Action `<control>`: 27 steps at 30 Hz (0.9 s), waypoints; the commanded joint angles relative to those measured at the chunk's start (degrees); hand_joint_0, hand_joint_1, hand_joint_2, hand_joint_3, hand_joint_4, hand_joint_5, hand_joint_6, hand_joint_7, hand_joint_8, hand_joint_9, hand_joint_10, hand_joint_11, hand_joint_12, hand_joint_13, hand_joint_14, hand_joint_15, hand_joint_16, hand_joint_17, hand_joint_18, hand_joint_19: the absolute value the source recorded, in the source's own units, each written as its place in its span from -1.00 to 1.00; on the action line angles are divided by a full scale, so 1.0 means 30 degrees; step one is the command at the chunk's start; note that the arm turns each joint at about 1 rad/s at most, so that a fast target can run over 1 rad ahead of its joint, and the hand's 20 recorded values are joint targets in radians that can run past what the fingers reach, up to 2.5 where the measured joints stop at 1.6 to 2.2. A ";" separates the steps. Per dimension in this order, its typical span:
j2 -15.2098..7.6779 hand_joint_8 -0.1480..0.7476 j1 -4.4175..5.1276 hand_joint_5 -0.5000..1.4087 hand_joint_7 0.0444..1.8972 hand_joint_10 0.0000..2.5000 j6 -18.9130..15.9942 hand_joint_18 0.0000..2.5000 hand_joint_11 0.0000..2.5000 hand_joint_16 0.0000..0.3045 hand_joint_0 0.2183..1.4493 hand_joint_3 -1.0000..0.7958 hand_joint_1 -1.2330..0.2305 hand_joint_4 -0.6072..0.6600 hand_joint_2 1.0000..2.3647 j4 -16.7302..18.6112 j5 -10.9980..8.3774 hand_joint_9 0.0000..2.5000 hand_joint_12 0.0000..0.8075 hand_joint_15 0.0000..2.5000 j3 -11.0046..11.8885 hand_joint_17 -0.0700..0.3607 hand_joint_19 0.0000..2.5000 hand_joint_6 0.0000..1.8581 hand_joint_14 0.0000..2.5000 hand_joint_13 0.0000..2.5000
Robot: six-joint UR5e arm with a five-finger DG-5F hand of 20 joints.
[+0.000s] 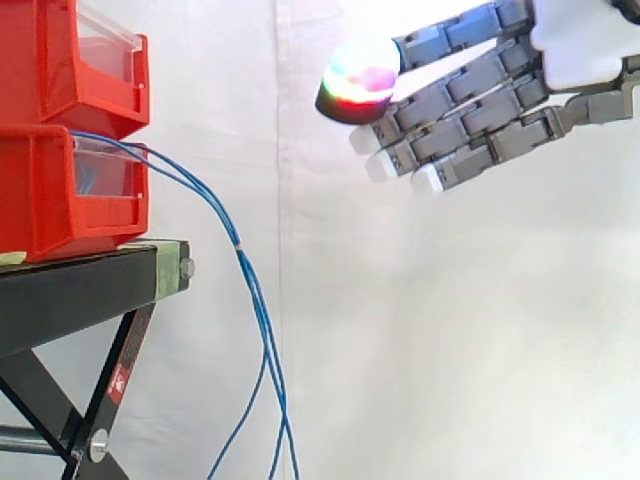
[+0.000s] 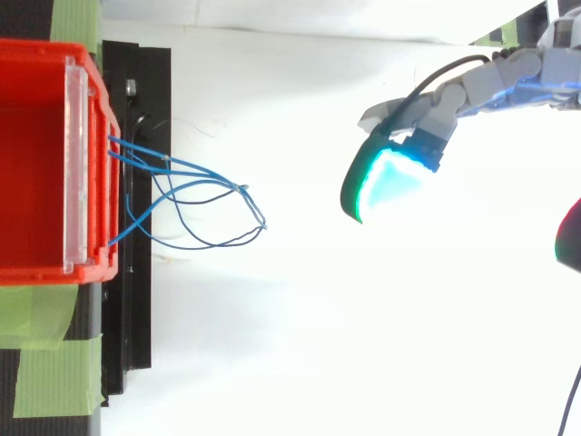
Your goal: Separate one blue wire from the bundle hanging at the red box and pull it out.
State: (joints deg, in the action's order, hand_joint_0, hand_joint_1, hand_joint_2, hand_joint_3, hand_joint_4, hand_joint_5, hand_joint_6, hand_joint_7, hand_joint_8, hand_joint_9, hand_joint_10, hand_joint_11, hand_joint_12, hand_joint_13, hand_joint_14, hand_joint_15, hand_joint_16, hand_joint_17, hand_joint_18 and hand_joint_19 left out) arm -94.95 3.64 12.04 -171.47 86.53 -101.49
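- My hand (image 1: 575, 50) sits in the upper right of the side view, reaching in from the right edge with its fingers (image 1: 470, 110) stretched out nearly straight toward the left.
- The hand is wide and loose, and it holds nothing.
- One pad (image 1: 360, 75) at the leading tip glows green, cyan and magenta. The pads below it look white.
- In the top view I see the hand (image 2: 508, 73) at the upper right, with a cyan and green pad (image 2: 390, 182) pointing down and left.
- The blue wires (image 1: 245, 265) come out of the front of the lower red bin (image 1: 50, 190) at the left of the side view. They arc out to the right, then hang down past the edge of the black stand (image 1: 70, 290) and run off the bottom of the frame.
- From above, the blue wires (image 2: 195, 186) loop out to the right of the red bin (image 2: 36, 50) at left centre, and several strands cross and meet at their far ends.
- The hand is well apart from the wires, to their right and higher, with bare white curtain (image 1: 450, 330) between them.
- A second red bin (image 1: 60, 60) is stacked on top of the lower one.
- Green tape (image 2: 45, 372) lies at the lower left of the top view.
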 commanded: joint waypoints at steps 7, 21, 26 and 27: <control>-0.1749 -0.05 -0.0188 -0.72 -0.25 -1.00 0.1201 -0.89 -0.93 -0.64 -0.47 -0.40 -0.03 0.37 -1.00 -0.0295 0.0514 -0.80 -0.06 -0.85 -0.0008 -0.11 -0.68 -0.46 -0.99 -0.83; -0.1749 -0.04 -0.1184 -0.71 -0.25 -1.00 0.4043 -0.86 -0.94 -0.64 -0.47 -0.40 -0.03 0.38 -1.00 0.2224 0.2389 -0.79 -0.05 -0.84 -0.0008 -0.11 -0.67 -0.46 -0.99 -0.81; -0.1749 -0.04 -0.1594 -0.71 -0.25 -1.00 0.4102 -0.86 -0.93 -0.64 -0.47 -0.40 -0.03 0.38 -0.99 0.2869 0.2301 -0.79 -0.05 -0.84 -0.0008 -0.11 -0.67 -0.46 -0.99 -0.81; -0.1778 -0.04 -0.1711 -0.71 -0.25 -1.00 0.4219 -0.86 -0.93 -0.64 -0.47 -0.40 -0.03 0.38 -1.00 0.3103 0.2272 -0.79 -0.05 -0.84 -0.0008 -0.11 -0.67 -0.46 -0.99 -0.81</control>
State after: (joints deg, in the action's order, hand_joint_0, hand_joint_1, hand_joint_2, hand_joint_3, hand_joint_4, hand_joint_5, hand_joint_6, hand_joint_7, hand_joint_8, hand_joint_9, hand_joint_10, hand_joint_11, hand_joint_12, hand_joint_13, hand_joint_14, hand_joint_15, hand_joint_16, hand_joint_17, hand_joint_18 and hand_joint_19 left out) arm -100.21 -0.66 24.27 -163.63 93.50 -101.51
